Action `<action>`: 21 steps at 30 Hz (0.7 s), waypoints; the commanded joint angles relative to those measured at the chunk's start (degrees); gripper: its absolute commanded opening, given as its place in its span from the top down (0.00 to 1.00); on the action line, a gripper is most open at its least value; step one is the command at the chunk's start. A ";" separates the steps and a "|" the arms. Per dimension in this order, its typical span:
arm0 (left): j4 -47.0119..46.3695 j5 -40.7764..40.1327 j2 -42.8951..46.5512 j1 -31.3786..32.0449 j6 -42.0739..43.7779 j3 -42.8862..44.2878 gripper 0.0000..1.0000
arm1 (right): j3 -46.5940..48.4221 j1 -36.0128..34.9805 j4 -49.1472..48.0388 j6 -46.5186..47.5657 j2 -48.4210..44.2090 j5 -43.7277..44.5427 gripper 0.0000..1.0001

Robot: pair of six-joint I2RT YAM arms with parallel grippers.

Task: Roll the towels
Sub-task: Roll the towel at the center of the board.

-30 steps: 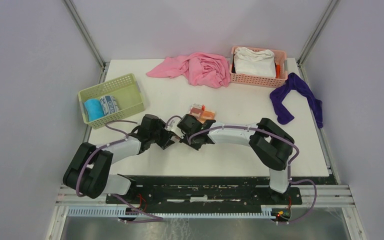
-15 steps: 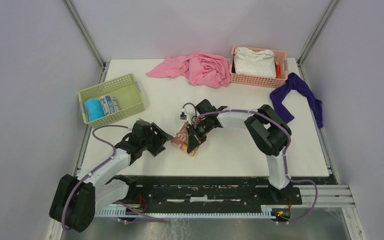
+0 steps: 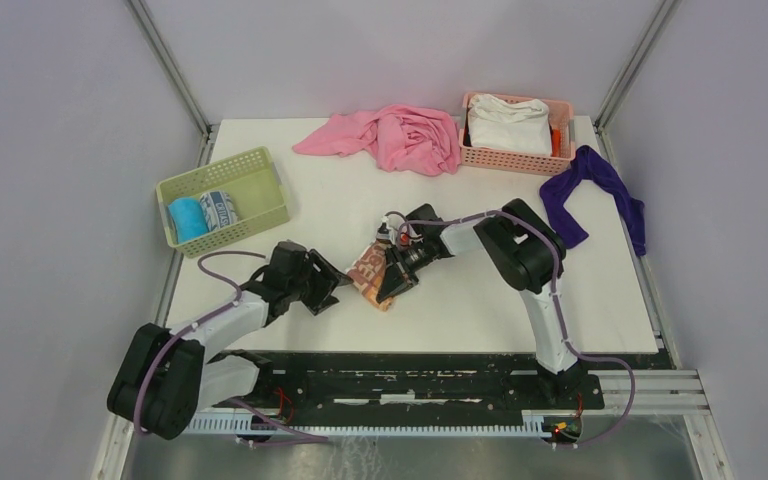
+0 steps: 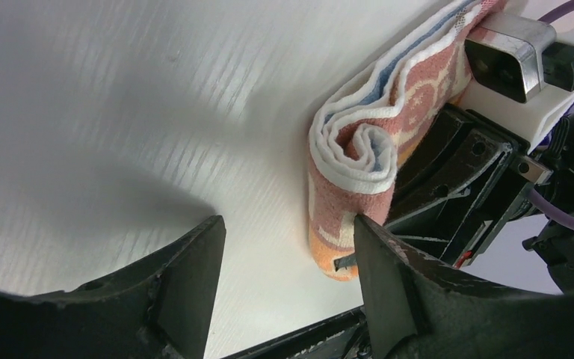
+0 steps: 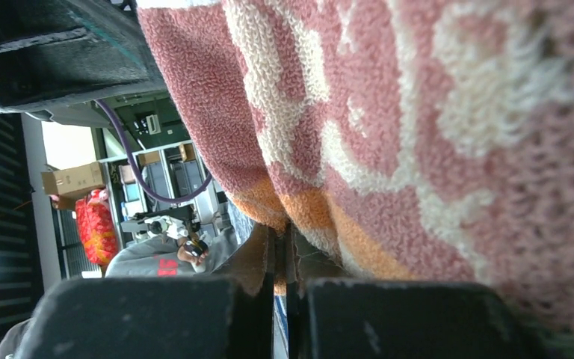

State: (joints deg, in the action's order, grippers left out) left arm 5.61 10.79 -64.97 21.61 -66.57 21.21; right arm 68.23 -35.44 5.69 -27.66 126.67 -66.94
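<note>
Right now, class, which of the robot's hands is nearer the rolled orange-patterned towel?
Right. The right hand is shut on the towel, pinching its edge. The left hand is open just beside the roll's end, gripping nothing.

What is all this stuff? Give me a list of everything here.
green basket: one, table's left side
blue towel: one, bright blue, rolled, in green basket
printed towel: one, white with dark print, rolled, same basket
patterned towel: one, pink-orange and cream, rolled, table centre
pink cloth: one, crumpled, far edge
pink basket: one, far right
white cloth: one, inside pink basket
purple cloth: one, right edge
table: one, white
arms: two, black and white
left tool: open, beside patterned towel
right tool: shut on patterned towel
</note>
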 commanded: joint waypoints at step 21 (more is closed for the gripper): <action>-6.89 -1.64 -16.91 -0.18 -3.63 0.34 0.43 | 4.21 -0.69 15.81 12.99 -11.47 20.12 0.62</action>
State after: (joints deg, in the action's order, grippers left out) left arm -6.07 13.76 -78.37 21.58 -68.51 24.27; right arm 71.99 -35.31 17.50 -20.71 121.95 -56.84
